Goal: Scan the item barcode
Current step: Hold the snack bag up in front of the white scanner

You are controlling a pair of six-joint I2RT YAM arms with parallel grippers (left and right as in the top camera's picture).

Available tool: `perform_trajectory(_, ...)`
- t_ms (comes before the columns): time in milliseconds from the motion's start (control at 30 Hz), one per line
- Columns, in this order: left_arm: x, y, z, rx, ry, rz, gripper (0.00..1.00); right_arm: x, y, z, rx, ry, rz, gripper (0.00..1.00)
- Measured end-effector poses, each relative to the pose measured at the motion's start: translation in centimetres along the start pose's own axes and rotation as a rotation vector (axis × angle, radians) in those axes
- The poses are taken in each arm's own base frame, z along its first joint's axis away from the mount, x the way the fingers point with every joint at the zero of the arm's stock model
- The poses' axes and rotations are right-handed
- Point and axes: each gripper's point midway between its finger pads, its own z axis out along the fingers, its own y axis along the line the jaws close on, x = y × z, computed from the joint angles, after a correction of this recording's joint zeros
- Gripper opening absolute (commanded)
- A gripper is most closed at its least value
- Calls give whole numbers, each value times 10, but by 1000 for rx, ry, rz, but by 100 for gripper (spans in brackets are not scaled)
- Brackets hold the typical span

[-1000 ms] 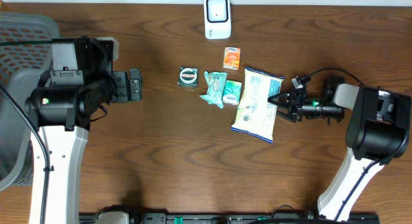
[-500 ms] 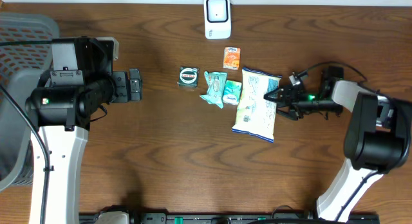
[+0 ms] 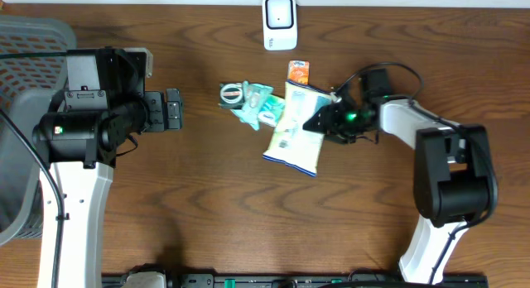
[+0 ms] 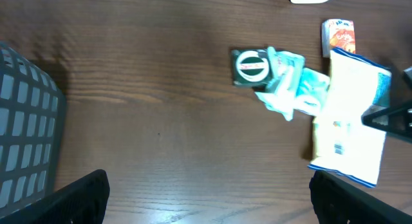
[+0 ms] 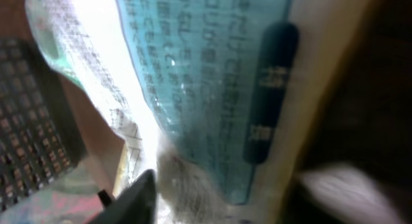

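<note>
The brown wooden table [image 3: 248, 205] carries one white scanner [image 3: 280, 21] at its far edge, one snack bag [image 3: 291, 135], one orange box [image 3: 298, 73], one round roll [image 3: 233, 93] and, I think, two teal packets [image 3: 258, 106]. The bag lies mid-table, its long axis slanted far to near, with the scanner beyond its far end. My right gripper [image 3: 321, 122] is at the bag's right edge, the nearer arm; whether it pinches, I cannot tell. My left gripper [image 3: 175, 111] is wide, empty, well apart.

The dark wooden surface [image 3: 166, 197] carries a white boxy scanner [image 3: 280, 21] at its far edge, a small orange carton [image 3: 298, 73], and a white-and-blue plastic bag [image 3: 290, 135] touching crumpled teal wrappers [image 3: 258, 108], with a round green packet [image 3: 233, 93] beside them.
</note>
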Motion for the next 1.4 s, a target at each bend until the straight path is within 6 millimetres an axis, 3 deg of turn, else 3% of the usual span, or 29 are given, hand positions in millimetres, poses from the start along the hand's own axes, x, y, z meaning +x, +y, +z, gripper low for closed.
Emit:
perform_trajectory(367, 0, 0, 0, 0, 0, 0, 98, -7, 11, 7, -82, -25, -1, 1)
perform_trajectory(567, 0, 0, 0, 0, 0, 0, 98, -11, 11, -12, -111, -58, -8, 1)
perform_trajectory(667, 0, 0, 0, 0, 0, 0, 98, -17, 34, -36, -129, -117, -79, 1)
perform_trajectory(867, 0, 0, 0, 0, 0, 0, 98, -19, 116, -109, -215, -296, -306, 1)
perform_trajectory(1033, 0, 0, 0, 0, 0, 0, 98, -20, 169, -158, -288, -451, -463, 1)
perform_trajectory(1233, 0, 0, 0, 0, 0, 0, 98, -23, 213, -202, -376, -605, -529, 1)
perform_trajectory(1400, 0, 0, 0, 0, 0, 0, 98, -22, 228, -216, -417, -648, -551, 1)
